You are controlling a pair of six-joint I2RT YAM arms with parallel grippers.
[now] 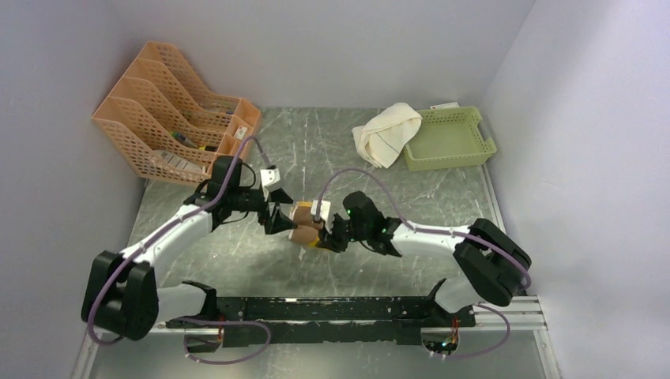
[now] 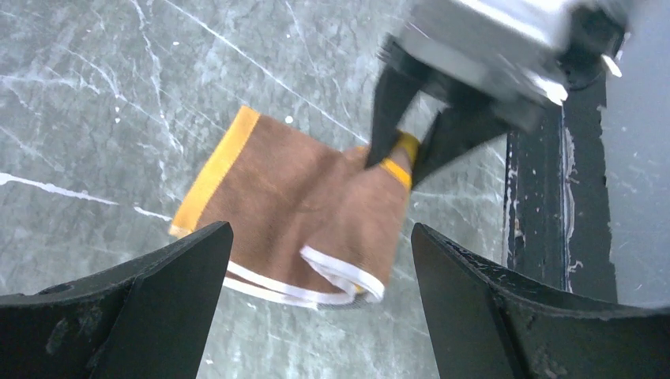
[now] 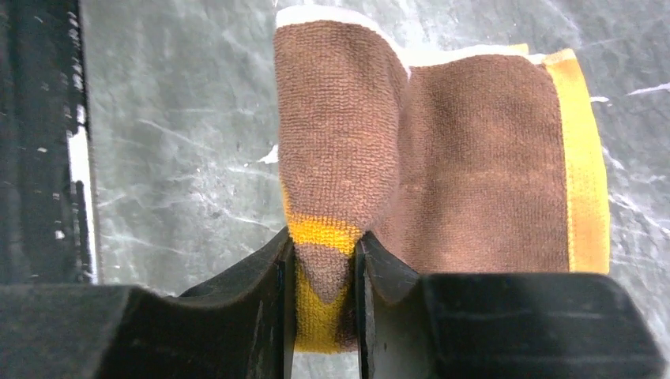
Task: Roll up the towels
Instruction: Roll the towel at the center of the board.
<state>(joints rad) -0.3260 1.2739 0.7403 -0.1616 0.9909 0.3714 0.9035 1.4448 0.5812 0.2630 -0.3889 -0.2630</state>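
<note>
The mustard-yellow and brown towel (image 1: 304, 223) lies on the marble table between the two arms, partly folded over. It fills the right wrist view (image 3: 442, 166) and shows in the left wrist view (image 2: 300, 209). My right gripper (image 1: 325, 237) is shut on a bunched yellow-edged end of it (image 3: 324, 276). My left gripper (image 1: 278, 223) is open, just left of the towel, its jaws wide apart above the towel's white-trimmed edge (image 2: 316, 272). The cream-white towel (image 1: 385, 133) lies crumpled at the back, leaning on the green basket.
A green basket (image 1: 450, 138) stands at the back right. Orange file racks (image 1: 170, 110) stand at the back left. A black rail (image 1: 332, 309) runs along the near edge. Grey walls enclose the table.
</note>
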